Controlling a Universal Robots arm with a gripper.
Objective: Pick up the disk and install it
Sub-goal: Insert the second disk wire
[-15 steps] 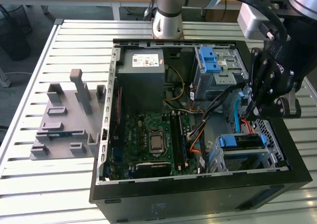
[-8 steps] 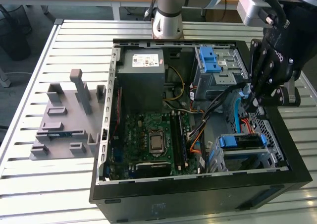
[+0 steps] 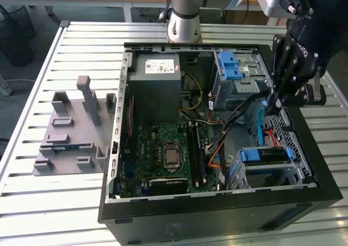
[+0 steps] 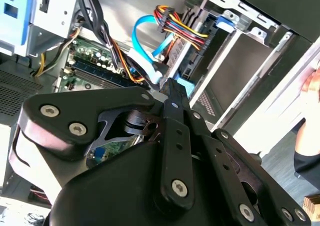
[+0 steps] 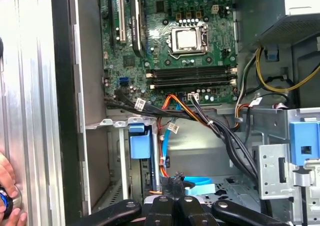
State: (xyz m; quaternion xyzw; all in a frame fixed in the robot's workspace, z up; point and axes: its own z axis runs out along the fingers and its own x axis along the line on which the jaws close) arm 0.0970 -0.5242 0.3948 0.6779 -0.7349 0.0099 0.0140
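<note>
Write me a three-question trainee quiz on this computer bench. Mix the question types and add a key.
1. True or false: the end effector is gripping the disk.
2. Multiple choice: the grey plastic fixture on the table lies
A. to the exterior view's left of the computer case
B. to the exterior view's right of it
C. inside it
3. Short answer: what colour is the flat cable nearest the end effector's tip?

Key
1. False. The disk sits in a bay with its blue bracket showing, apart from the end effector.
2. A
3. Blue
</note>
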